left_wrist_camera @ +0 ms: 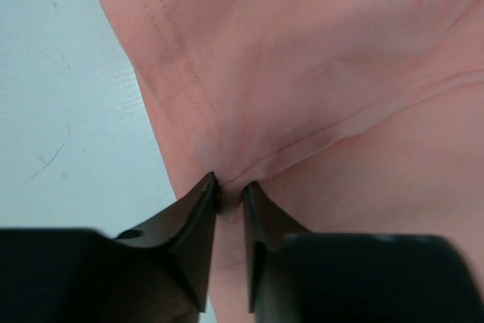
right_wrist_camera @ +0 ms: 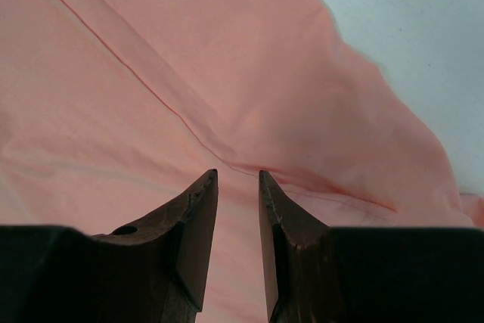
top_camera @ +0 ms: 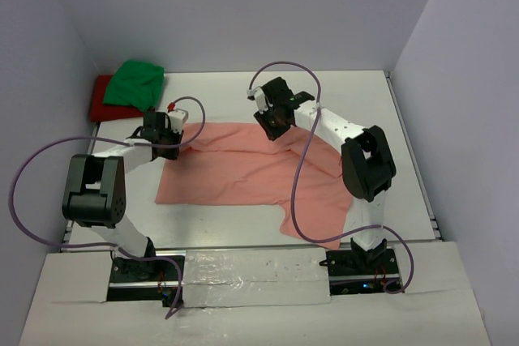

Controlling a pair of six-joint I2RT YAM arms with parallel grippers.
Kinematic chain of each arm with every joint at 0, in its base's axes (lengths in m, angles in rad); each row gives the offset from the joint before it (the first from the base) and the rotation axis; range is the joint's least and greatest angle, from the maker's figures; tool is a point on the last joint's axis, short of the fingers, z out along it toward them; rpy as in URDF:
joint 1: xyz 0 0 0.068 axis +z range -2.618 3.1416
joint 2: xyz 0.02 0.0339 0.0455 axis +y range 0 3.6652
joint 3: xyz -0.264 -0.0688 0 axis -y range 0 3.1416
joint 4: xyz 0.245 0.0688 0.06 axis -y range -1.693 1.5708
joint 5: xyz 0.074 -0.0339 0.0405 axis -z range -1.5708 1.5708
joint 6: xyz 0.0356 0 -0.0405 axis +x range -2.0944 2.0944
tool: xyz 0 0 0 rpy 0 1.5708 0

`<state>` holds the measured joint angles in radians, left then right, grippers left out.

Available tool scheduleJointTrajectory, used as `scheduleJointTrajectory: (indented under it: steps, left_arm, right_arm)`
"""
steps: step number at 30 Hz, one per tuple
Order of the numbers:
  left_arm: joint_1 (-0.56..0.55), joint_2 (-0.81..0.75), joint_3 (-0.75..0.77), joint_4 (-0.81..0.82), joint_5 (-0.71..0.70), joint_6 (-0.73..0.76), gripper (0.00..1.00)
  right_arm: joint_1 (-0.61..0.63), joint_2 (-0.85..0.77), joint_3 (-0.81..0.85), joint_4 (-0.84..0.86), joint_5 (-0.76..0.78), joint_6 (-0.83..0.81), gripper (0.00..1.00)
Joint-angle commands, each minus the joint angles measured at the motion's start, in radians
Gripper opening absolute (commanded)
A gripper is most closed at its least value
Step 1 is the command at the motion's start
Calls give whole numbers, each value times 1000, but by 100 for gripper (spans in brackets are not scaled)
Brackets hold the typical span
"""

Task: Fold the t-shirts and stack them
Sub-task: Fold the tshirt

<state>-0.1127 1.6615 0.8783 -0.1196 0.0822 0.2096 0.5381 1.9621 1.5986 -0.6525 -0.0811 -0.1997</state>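
The salmon-pink t-shirt (top_camera: 243, 172) lies spread across the middle of the table. My left gripper (top_camera: 168, 145) is at its far left corner. In the left wrist view the left gripper (left_wrist_camera: 230, 184) is shut on a bunched fold of the pink cloth (left_wrist_camera: 318, 73). My right gripper (top_camera: 274, 126) is at the shirt's far edge. In the right wrist view the right gripper (right_wrist_camera: 237, 174) stands narrowly parted, with pink cloth (right_wrist_camera: 151, 96) between the jaws and creases meeting at the tips. The bright green t-shirt (top_camera: 136, 84) lies folded on the red t-shirt (top_camera: 100, 99) at the back left.
The white table (top_camera: 365, 103) is walled by grey panels at the back and sides. Purple cables (top_camera: 296, 192) loop over both arms, one crossing the pink shirt's right part. The arm bases stand at the near edge.
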Motion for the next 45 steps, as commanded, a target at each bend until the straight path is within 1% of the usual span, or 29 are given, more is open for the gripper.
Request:
scheduleJointTrajectory:
  steps: [1, 4, 5, 17, 18, 27, 30, 32, 34, 35, 36, 37, 38, 39, 40, 43, 45]
  left_arm:
    - [-7, -8, -4, 46, -13, 8, 25]
    - [-10, -19, -9, 43, -22, 14, 15]
    - [-10, -20, -10, 41, -31, 17, 15]
    - [-10, -71, -24, 1, -78, 80, 15]
    - [-7, -77, -28, 8, -120, 85, 15]
    - [18, -123, -36, 28, -185, 106, 16]
    - [24, -121, -44, 28, -187, 112, 16]
    - [27, -117, -47, 21, -179, 116, 18]
    - [30, -108, -52, 11, -161, 114, 33]
    - [34, -106, -53, 6, -148, 113, 48]
    - [36, -105, -58, 3, -139, 114, 76]
    - [36, -105, -64, 6, -136, 109, 90]
    - [36, -108, -70, 18, -136, 106, 99]
    - [36, -115, -74, 21, -133, 100, 99]
    - [36, -120, -73, 23, -127, 97, 99]
    - [36, -157, -64, 21, -92, 76, 99]
    - [36, -213, -76, 67, -76, 51, 99]
  right_arm:
    - [-10, -46, 4, -10, -14, -4, 36]
    - [-10, -39, 7, -13, -20, -3, 36]
    - [-10, -39, 9, -15, -22, -3, 36]
    - [-12, -42, 0, -16, -39, -1, 36]
    - [-10, -43, -2, -16, -39, -1, 36]
    - [-10, -26, 4, -27, -55, 2, 36]
    - [-10, -31, 3, -29, -55, 2, 36]
    - [-12, -32, 6, -32, -52, -1, 36]
    - [-10, -31, 18, -39, -52, -3, 36]
    - [-10, -31, 20, -47, -52, -4, 36]
    - [-10, -29, 29, -53, -49, -9, 37]
    - [-12, -28, 34, -61, -42, -10, 37]
    - [-12, -29, 37, -67, -33, -15, 38]
    - [-12, -32, 34, -67, -17, -20, 39]
    - [-13, -41, 23, -62, 31, -24, 40]
    - [-38, -58, -12, -33, 72, -32, 41]
    - [-79, -80, -44, 10, 95, -29, 42]
